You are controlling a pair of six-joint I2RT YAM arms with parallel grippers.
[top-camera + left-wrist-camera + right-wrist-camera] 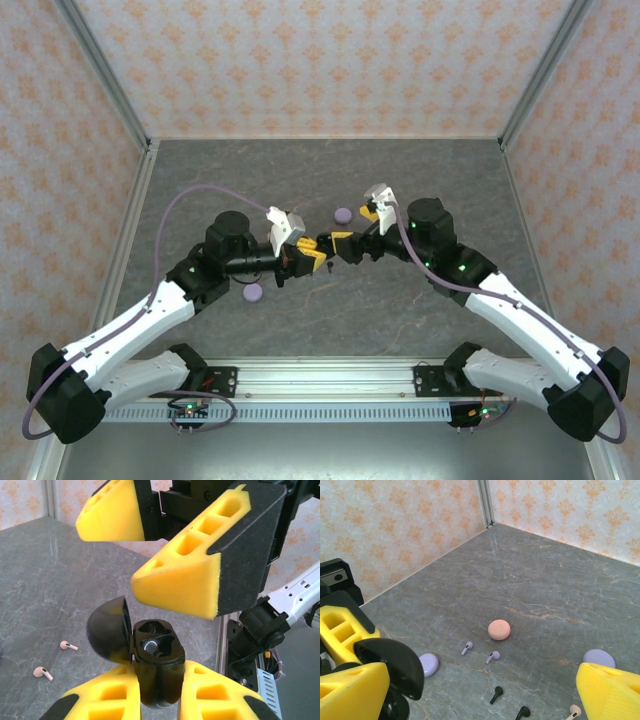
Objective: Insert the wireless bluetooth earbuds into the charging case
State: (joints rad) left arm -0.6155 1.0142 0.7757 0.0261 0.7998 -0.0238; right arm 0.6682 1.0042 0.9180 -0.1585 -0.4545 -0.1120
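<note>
The left end effector (157,692) is clenched on the black charging case (157,655), its lid swung open, above the middle of the table (530,570). The right end effector (142,547) hangs close by with its jaws spread wide. Lavender, black and pink earbuds (492,657) lie loose among round discs (498,629), and bare table runs on to the far corner.

Grey stone-patterned table (230,170), enclosed by orange-patterned walls (320,60). A peach disc (499,629) lies flat on it, between one lavender disc (428,664) and a second lavender disc (599,658), all well apart.
</note>
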